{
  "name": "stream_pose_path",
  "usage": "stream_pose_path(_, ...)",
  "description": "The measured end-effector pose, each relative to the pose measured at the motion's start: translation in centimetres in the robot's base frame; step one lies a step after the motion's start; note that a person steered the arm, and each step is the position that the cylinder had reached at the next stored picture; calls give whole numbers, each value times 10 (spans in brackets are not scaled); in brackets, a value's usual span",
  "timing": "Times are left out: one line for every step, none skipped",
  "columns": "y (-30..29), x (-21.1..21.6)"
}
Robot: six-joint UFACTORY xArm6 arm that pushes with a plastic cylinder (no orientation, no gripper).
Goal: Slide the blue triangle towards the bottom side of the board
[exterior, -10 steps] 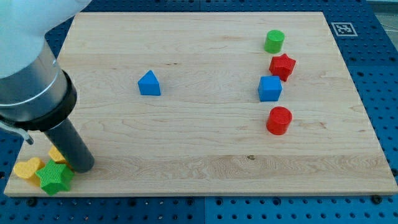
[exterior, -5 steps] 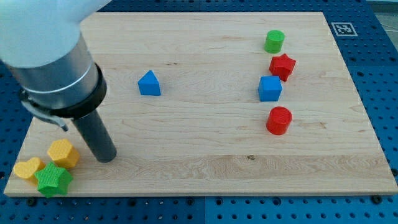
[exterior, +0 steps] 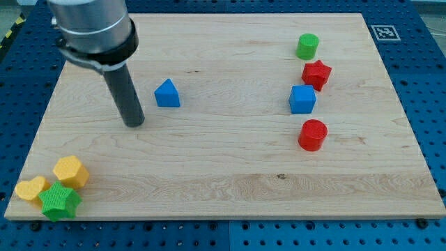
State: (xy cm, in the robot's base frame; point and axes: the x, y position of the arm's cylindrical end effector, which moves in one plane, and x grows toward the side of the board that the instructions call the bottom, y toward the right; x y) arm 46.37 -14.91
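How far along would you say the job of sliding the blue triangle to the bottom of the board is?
Nothing looks done yet: the blue triangle sits in the board's upper half. In hand: my tip stands to its left and slightly lower, not touching. Left: get the tip above the triangle and push it towards the view's bottom.

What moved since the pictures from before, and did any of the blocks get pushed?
Only my tip moved: it slid from the yellow and green blocks in the bottom-left corner up and toward the view's right, and now sits just left of the blue triangle, not touching it. No block was pushed; all stayed where they were.
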Motion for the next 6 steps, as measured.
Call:
stream_pose_path(0,-21)
stream_pose_path(2,-26)
stream_pose_path(24,-11)
stream_pose_path(27,-26)
stream_pose_path(27,-55)
stream_pose_path(27,-86)
